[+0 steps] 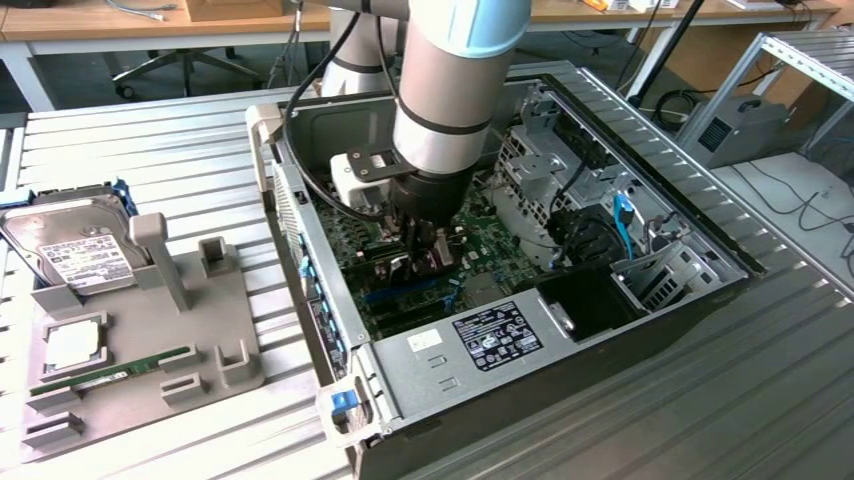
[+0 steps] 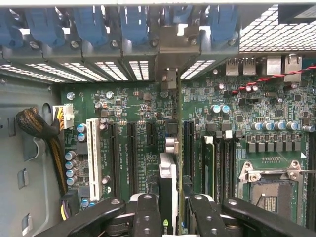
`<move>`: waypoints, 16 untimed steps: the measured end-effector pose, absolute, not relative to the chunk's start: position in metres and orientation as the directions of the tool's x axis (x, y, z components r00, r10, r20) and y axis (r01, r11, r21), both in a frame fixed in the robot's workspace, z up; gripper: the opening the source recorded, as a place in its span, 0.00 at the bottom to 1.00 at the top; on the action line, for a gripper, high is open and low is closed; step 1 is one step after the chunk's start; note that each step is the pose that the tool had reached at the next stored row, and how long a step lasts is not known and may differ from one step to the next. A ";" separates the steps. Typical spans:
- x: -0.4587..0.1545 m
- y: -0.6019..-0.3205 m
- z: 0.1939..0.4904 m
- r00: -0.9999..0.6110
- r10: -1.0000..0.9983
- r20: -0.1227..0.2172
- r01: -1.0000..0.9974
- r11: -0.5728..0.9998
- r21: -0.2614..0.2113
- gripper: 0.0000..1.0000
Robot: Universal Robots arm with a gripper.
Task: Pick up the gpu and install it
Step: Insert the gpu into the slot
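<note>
Open black-and-silver computer case [image 1: 284,190] lies on its side. The grey-and-blue robot arm [image 1: 454,90] reaches straight down into the middle of the case. The green motherboard [image 2: 133,98] covers the case floor. The gpu [image 2: 168,173], a flat green card seen edge-on with its round black fan housing, stands upright over the board at the case's centre, its silver end bracket [image 2: 173,44] against the case's rear wall among the blue plastic slot clips [image 2: 89,24]. The gripper [image 2: 173,217] has its black fingers [image 2: 148,212] closed tight on the card's two faces. A long black expansion slot [image 2: 188,148] runs just beside the card's line; whether the gold edge is in it cannot be told. Risks, as judged: a slight sideways offset would put the edge on the board rather than in the slot, tilt in the grip would jam one end, and the bracket could catch on the rear frame. The exterior view gives the arm's depth inside the case [image 1: 414,245] and a grey parts fixture [image 1: 160,300] outside it; the wrist view gives card-to-slot alignment, but no height reading.
</note>
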State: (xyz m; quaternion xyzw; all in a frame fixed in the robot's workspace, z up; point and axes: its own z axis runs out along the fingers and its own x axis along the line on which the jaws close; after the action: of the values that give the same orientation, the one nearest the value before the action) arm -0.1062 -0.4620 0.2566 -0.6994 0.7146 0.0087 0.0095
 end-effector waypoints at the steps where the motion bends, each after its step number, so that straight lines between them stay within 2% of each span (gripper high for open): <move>1: -0.107 -0.462 0.256 -0.022 -0.999 -0.026 -1.000 0.022 -0.001 0.27; 16: -0.109 -0.462 0.255 -0.022 -0.999 -0.026 -1.000 0.022 -0.001 0.27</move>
State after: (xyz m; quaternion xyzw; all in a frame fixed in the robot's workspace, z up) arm -0.1093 -0.4620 0.2546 -0.6992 0.7148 0.0087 0.0095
